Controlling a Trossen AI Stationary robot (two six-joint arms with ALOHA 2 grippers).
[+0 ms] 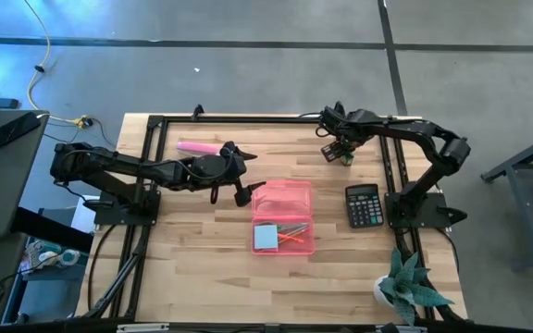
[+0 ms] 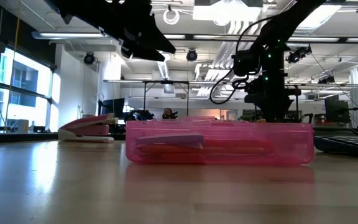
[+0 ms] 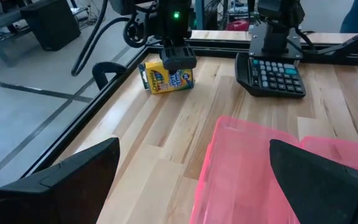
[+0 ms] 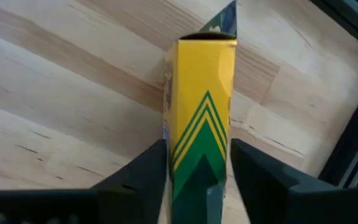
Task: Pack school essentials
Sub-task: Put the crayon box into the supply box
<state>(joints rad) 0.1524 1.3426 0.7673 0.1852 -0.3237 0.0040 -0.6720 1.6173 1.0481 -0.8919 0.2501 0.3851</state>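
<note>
Yellow crayon box (image 4: 201,118) lying on the wood table (image 1: 202,268) near the far right corner, well apart from the pink case (image 1: 283,216); right gripper (image 1: 338,153) straddling it, fingers (image 4: 143,177) pressing against both sides (closing on it, box not visibly lifted). Left gripper (image 1: 232,178) hovering just beside the case's left edge, fingers spread wide, holding nothing. Blue note pad (image 1: 266,237) and pens already sitting in the case; calculator (image 1: 364,204) lying between box and right arm base. Risk, judging: cardboard crushing or twisting out of the narrow grip during the lift; the carry possibly clipping the case wall.
</note>
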